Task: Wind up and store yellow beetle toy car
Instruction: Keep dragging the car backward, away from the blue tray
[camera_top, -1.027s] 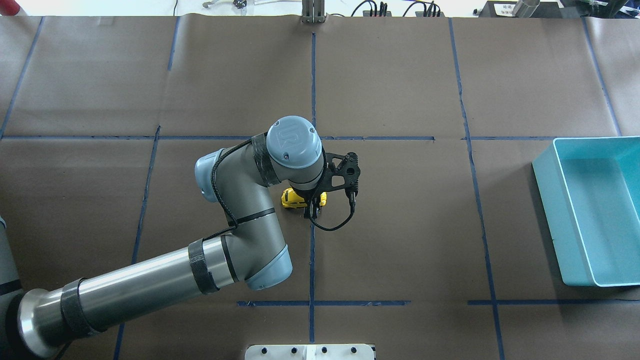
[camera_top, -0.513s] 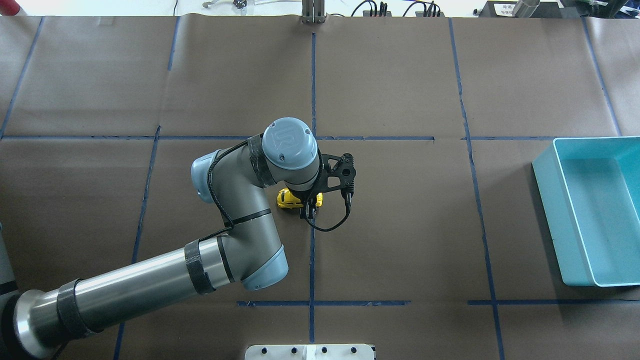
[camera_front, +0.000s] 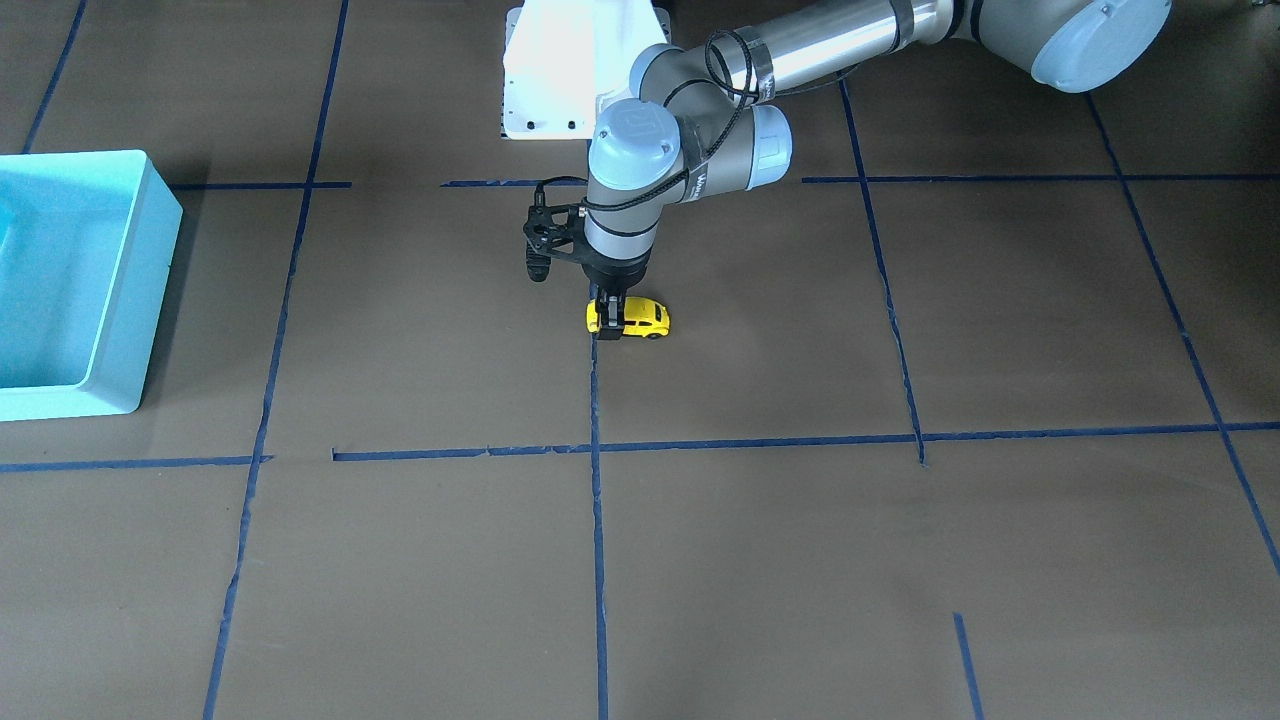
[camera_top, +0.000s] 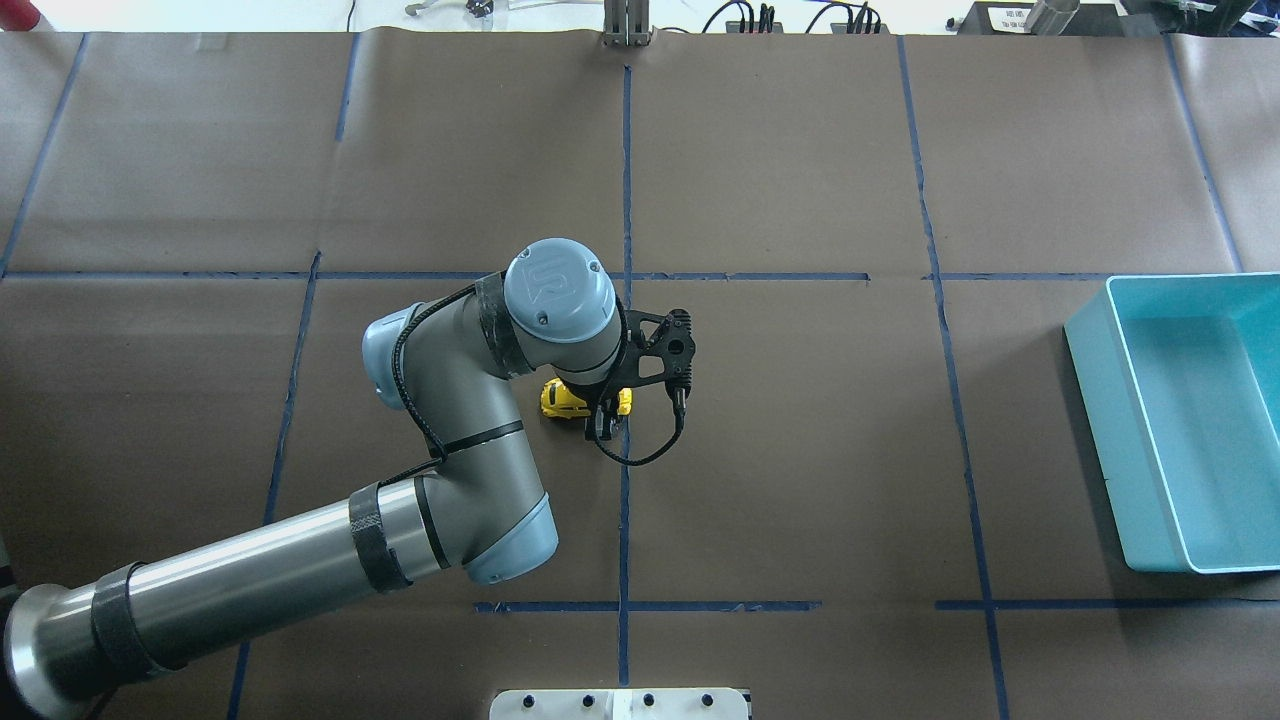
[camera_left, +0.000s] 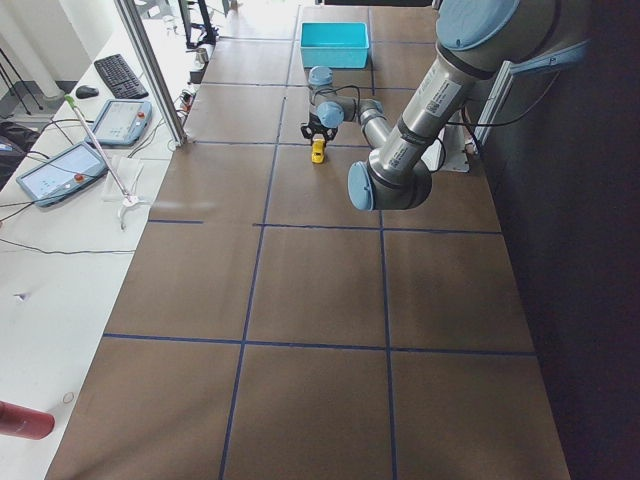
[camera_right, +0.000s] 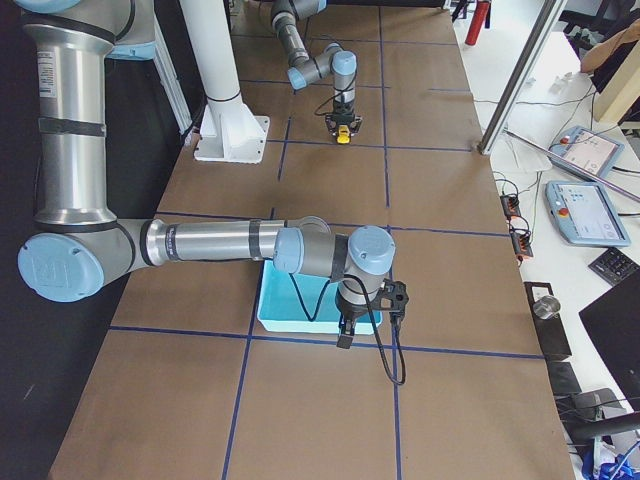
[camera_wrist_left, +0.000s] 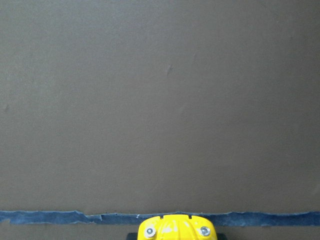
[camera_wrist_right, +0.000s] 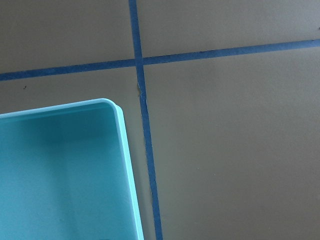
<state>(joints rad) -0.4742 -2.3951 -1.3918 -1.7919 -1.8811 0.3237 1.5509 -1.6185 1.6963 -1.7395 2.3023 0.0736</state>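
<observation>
1. The yellow beetle toy car (camera_front: 640, 316) looks like a tiny hard shell: light, stiff, glossy and rounded. My guess is it's slippery if you pinch the roof. Best bet is to squeeze it low across the flat sides. It's on wheels, so it'll roll if nudged.
2. It sits wheels-down on the surface (camera_top: 800, 450), mid-table. It's just beside the blue tape line (camera_top: 624, 500) on the robot's left of it, and well apart from the turquoise bin (camera_top: 1120, 430) way over on the right.
3. The left end effector (camera_front: 608, 322) is down over one end of the car, one finger on each side, and looks pinched in on the body. The wheels seem to be on the surface, which is what you'd want for a pull-back wind.
4. Left arm pose: the forearm reaches in low over the surface, the elbow is bent, and the wrist points straight down over the car. The camera bracket sticks out toward the robot's right.
5. The right end effector (camera_right: 343, 335) hangs by a corner of the bin. Only the side view shows it, so I can't tell how far open it is.
</observation>
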